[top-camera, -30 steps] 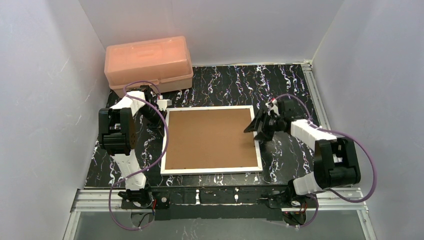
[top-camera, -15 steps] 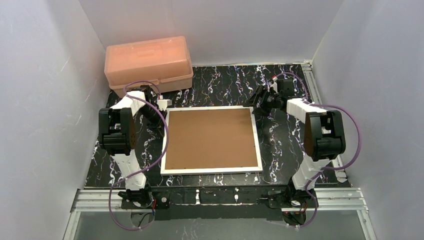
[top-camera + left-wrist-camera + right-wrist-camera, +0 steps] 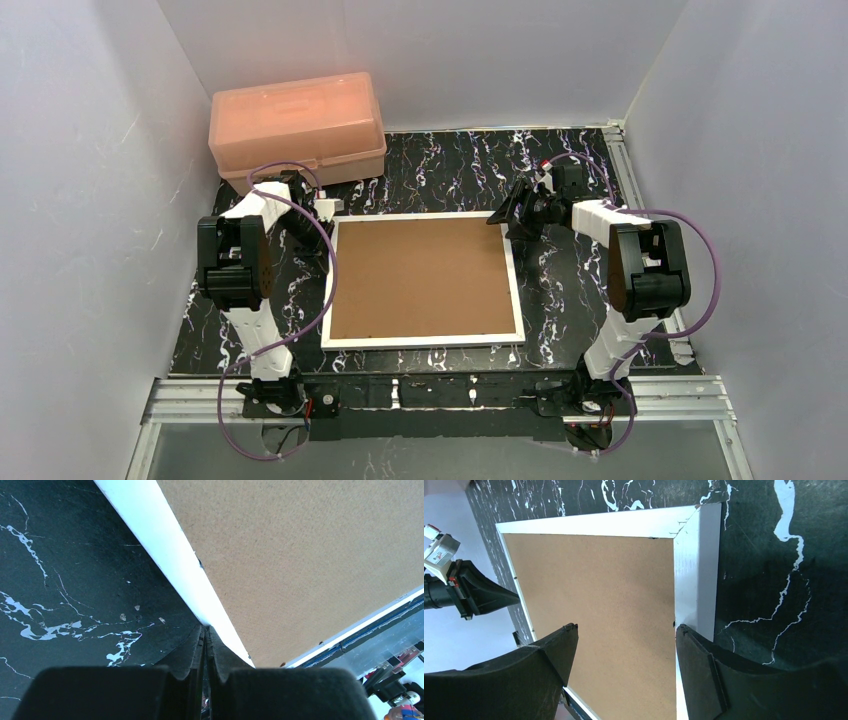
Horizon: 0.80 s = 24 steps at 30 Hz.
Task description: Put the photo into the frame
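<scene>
One frame (image 3: 420, 341) held one brown board (image 3: 420, 275); one pink box (image 3: 297, 125) sat beyond it. Left gripper (image 3: 205, 630) stood pinched together (empty) at its left edge, right gripper (image 3: 626, 627) wide over its corner.

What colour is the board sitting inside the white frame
Plain brown, like cardboard: the board fills the frame. It shows best in the right wrist view.

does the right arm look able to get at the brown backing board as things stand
Probably yes: the right gripper is open at the frame's far right corner, with the backing board bare beneath it. The left gripper, shut, sits at the opposite edge.
</scene>
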Motion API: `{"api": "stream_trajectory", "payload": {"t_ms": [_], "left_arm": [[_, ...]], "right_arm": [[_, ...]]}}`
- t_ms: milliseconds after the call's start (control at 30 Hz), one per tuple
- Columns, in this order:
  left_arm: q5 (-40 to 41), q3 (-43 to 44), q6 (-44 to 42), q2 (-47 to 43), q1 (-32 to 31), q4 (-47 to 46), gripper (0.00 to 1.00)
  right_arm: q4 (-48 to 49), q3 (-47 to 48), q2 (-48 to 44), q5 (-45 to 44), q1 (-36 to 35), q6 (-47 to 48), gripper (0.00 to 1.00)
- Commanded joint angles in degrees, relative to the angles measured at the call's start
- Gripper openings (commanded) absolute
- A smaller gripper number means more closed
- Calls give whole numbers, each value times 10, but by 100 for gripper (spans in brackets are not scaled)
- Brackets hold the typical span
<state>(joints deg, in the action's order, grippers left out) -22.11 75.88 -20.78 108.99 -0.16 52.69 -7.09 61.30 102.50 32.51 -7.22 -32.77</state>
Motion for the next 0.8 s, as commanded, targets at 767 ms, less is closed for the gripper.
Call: {"api": "stream_trajectory", "payload": {"t_ms": [767], "left_arm": [[-29,8,-7,13,-11,-20,2]], "right_arm": [[25,-25,29,-5,-15,-2,77]]}}
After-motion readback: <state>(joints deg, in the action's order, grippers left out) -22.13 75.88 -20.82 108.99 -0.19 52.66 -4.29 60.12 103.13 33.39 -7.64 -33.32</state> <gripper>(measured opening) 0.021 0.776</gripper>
